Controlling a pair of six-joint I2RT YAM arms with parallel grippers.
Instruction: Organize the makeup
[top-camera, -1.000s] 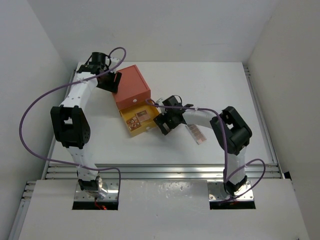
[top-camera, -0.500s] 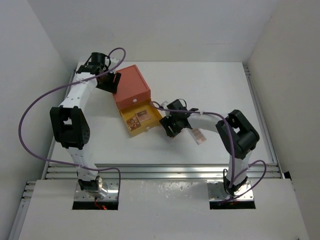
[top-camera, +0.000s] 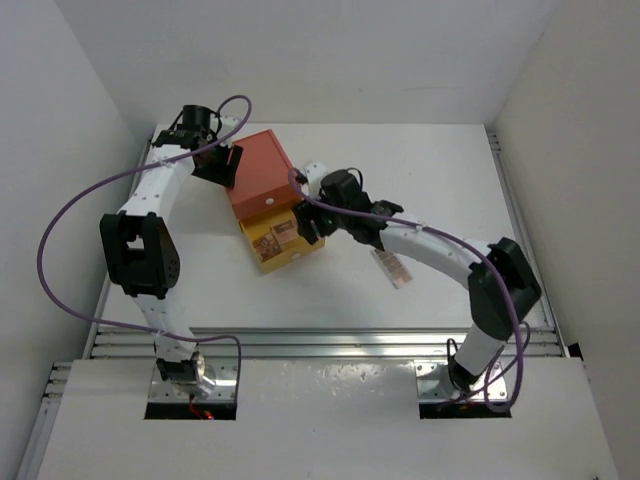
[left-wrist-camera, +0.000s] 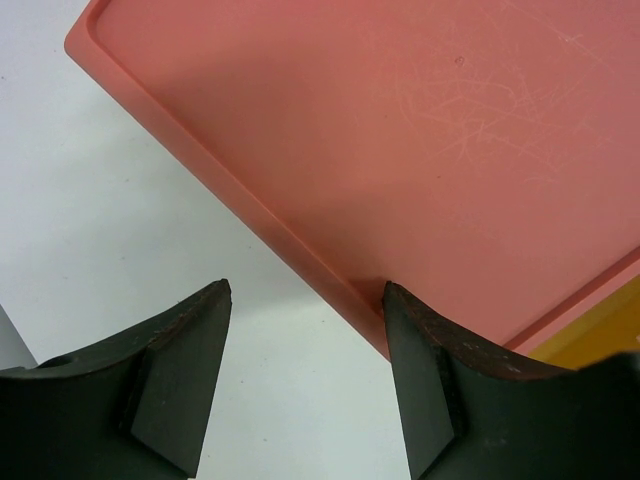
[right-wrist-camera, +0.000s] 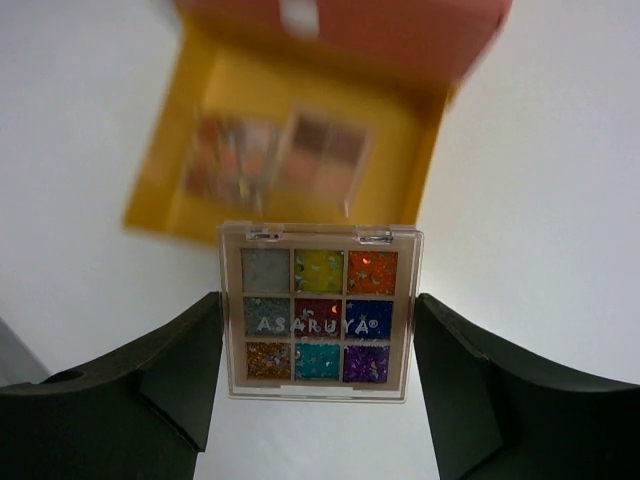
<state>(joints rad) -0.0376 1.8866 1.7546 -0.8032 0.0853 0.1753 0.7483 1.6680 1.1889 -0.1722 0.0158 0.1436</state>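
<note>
- The step in hand is stowing: the right gripper (top-camera: 308, 224) carries a nine-pan palette (right-wrist-camera: 320, 312) towards the open yellow drawer (right-wrist-camera: 397, 170), just left of centre in the top view.
- Its fingers are closed on the palette's two side edges, pans facing the wrist camera, held steeply tilted; in the right wrist view it fills the lower middle of the frame.
- Two palettes (right-wrist-camera: 272, 152) already lie side by side in the drawer, blurred, in the upper half of that frame. The carried one looks to hang above the drawer's near rim rather than in it.
- A long palette (top-camera: 392, 268) lies on the table (top-camera: 430, 180), right of centre, well apart from the drawer.
- Next, I judge, the palette must go further in over bare drawer floor, then down, then be let go without landing on the two inside.
- The right arm reaches far from the lower right, stretched up and left.
- The left gripper (left-wrist-camera: 305, 300) stands with its fingers apart at the orange box (top-camera: 262, 172), one finger against its edge, seemingly bracing it; it holds nothing.
</note>
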